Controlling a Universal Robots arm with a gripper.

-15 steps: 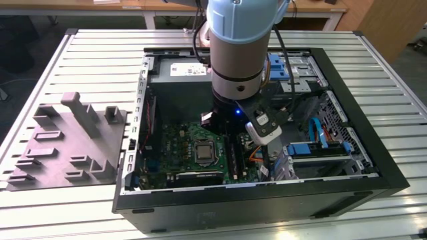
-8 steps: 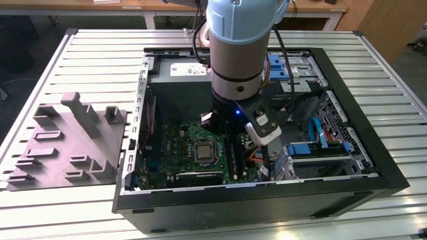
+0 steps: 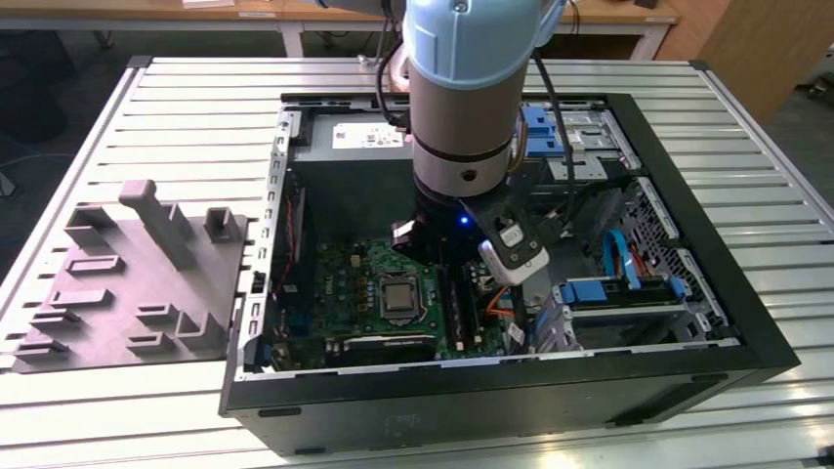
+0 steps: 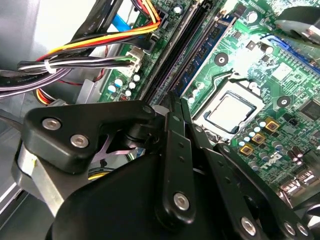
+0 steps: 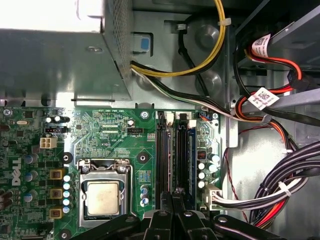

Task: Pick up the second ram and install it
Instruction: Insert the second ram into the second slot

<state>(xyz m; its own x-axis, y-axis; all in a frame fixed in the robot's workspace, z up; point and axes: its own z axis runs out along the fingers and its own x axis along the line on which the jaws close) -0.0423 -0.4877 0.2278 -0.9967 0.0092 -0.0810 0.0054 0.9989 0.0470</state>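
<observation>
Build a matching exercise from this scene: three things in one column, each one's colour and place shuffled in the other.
1. gripper
2. processor socket
3. moulded tray

A. grey, on the slatted table beside the computer case
B. black, at the memory slots
C. silver, on the green motherboard

Pairs: 1-B, 2-C, 3-A.

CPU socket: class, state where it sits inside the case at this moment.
In the exterior view the CPU socket sits near the middle of the motherboard, just to the exterior view's left of the RAM slots.
</observation>
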